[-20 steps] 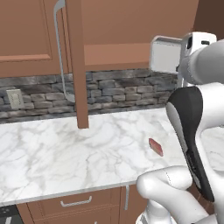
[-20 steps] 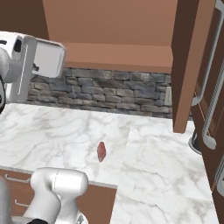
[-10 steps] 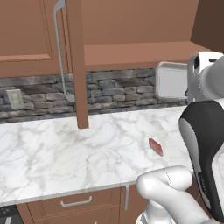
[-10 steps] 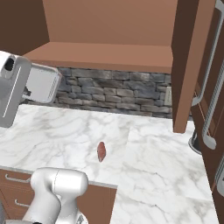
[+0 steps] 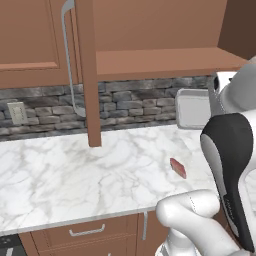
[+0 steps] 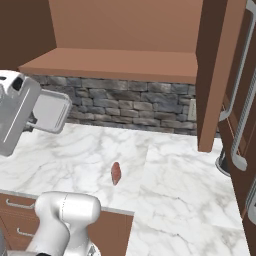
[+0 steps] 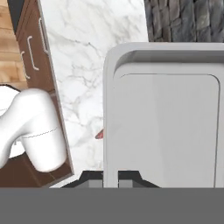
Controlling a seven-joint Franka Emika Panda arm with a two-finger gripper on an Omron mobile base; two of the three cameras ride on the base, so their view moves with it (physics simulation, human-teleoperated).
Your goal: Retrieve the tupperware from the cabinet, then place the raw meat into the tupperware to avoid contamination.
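Gripper [image 7: 110, 175] at lower centre of hand view, jaws clamped on the near rim of the tupperware [image 7: 166, 118]. Tupperware [image 5: 192, 109] sits at right of left base view, held clear above the marble counter [image 5: 75, 175]. Raw meat [image 5: 178, 167] lies on counter, lower right of centre. Cabinet [image 6: 120, 55] stands open, upper frame.

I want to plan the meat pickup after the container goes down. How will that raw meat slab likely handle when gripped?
The raw meat is a small thin slab lying on the marble counter, so the fingers probably get little height to pinch. It looks soft, so it may sag or slip. Being small, it is likely light.
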